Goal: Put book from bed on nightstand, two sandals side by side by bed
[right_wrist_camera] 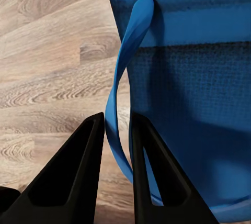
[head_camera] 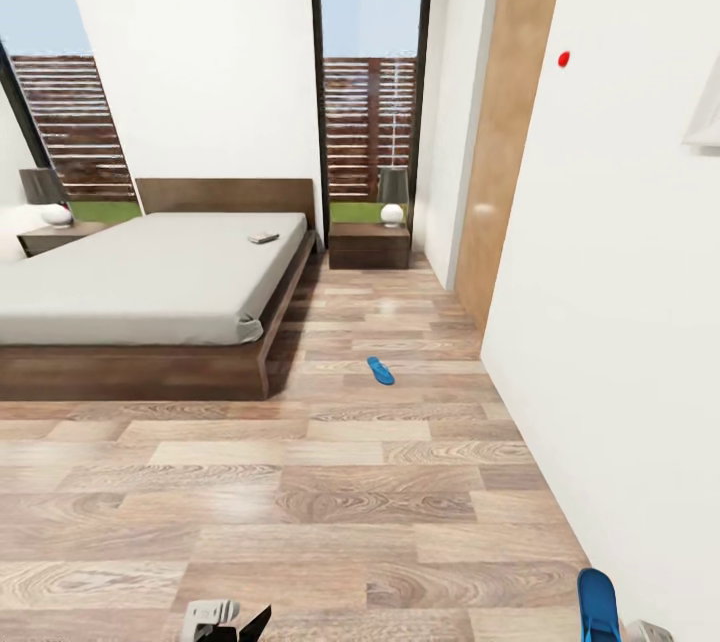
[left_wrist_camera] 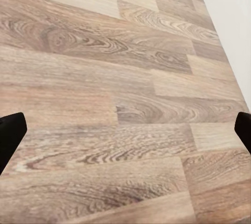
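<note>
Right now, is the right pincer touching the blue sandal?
Touching. The right wrist view shows the right pincer with its two black fingers closed on the strap of the sandal, the strap showing between them.

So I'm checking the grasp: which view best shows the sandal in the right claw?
The right wrist view: the right claw pinches the held sandal by its strap. The head view shows just its tip.
</note>
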You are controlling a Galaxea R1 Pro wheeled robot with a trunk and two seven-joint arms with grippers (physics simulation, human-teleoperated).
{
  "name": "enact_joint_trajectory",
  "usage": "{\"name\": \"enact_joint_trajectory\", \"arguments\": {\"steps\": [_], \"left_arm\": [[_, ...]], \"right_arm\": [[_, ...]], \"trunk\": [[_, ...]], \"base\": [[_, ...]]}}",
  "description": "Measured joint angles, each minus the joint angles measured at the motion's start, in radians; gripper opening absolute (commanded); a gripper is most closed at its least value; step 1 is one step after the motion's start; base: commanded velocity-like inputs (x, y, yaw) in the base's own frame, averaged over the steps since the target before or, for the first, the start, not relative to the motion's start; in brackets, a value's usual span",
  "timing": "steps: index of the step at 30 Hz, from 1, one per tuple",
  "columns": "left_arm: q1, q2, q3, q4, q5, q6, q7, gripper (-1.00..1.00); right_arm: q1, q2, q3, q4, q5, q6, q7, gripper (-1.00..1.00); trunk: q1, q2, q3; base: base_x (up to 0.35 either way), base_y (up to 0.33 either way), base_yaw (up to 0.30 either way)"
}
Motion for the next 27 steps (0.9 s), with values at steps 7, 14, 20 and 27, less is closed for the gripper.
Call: {"name": "enact_joint_trajectory", "arguments": {"steps": [7, 14, 20, 27], "left_arm": [[0.0, 0.0, 0.0, 0.0, 0.0, 0.0, 0.0, 1.0], [0.0, 0.0, 0.0, 0.0, 0.0, 0.001, -0.001, 1.0], [0.0, 0.0, 0.0, 0.0, 0.0, 0.002, -0.002, 1.0], [0.0, 0.0, 0.0, 0.0, 0.0, 0.002, -0.001, 1.0]], "right_arm": [[0.0, 0.0, 0.0, 0.0, 0.0, 0.0, 0.0, -1.0], [0.0, 0.0, -0.001, 0.0, 0.0, 0.0, 0.001, -1.0], [0.0, 0.001, -0.001, 0.0, 0.0, 0.0, 0.001, -1.0], [0.0, 0.0, -0.001, 0.0, 0.0, 0.0, 0.001, -1.0]], "trunk": [[0.0, 0.0, -0.006], [-0.004, 0.007, -0.003], [-0.027, 0.049, 0.016], [-0.054, 0.098, 0.038]], "base": [[0.0, 0.0, 0.0], [0.0, 0.0, 0.0], [0.0, 0.0, 0.0], [0.0, 0.0, 0.0]]}}
